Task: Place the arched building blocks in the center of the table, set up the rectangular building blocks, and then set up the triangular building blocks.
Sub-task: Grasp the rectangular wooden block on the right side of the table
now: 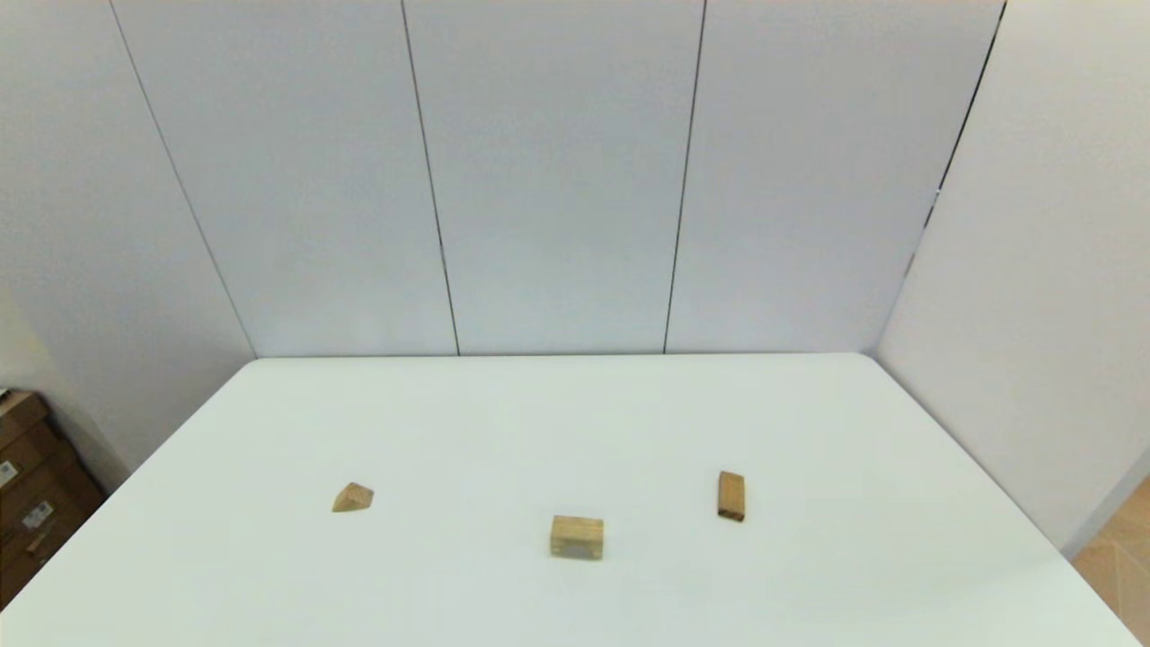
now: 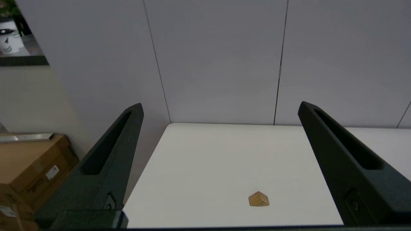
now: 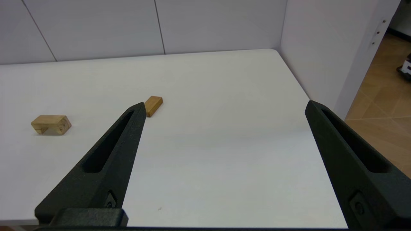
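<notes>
Blocks lay well apart on the white table, nothing between them. Cardboard boxes stood off the table at 9 o'clock. Arched block: pale, thick, near centre front. Flat slab: darker, thin, at its 2 o'clock. Wedge: smallest, ridged, at its 10 o'clock. Left gripper and right gripper: spread wide, holding nothing, back from the blocks.
</notes>
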Robot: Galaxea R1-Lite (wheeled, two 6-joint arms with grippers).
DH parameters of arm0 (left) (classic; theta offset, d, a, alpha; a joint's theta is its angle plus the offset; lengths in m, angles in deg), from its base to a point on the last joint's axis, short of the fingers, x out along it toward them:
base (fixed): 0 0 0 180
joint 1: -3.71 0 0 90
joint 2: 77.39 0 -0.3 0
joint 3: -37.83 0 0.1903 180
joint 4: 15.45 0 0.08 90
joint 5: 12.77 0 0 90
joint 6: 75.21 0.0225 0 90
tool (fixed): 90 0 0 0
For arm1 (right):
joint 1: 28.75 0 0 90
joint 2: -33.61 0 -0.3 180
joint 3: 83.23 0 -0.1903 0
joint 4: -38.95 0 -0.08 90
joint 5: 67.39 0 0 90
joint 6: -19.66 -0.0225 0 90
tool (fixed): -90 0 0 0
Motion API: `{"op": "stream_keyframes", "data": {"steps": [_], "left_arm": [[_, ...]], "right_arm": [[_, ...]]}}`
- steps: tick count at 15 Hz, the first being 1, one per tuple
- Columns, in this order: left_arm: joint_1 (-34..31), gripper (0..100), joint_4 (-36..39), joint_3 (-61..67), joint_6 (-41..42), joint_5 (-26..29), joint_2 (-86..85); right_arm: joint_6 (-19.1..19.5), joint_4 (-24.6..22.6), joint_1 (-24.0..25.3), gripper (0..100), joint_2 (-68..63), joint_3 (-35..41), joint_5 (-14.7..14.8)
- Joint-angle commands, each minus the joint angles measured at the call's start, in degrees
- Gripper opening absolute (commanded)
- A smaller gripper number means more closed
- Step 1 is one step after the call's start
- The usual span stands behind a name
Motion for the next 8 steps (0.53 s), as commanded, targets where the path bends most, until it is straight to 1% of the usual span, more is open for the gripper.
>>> {"op": "stream_keyframes", "data": {"steps": [1,5,8], "left_arm": [[-2.3,100,0.6,11.1,-3.0,0.1,-14.6],[-4.3,100,0.8,18.2,-3.6,3.9,-22.2],[-4.3,100,1.0,19.0,-3.9,4.0,-22.2]], "right_arm": [[0.0,0.0,0.0,100,0.0,0.0,0.0],[0.0,0.0,0.0,100,0.0,0.0,0.0],[0.0,0.0,0.0,100,0.0,0.0,0.0]]}}
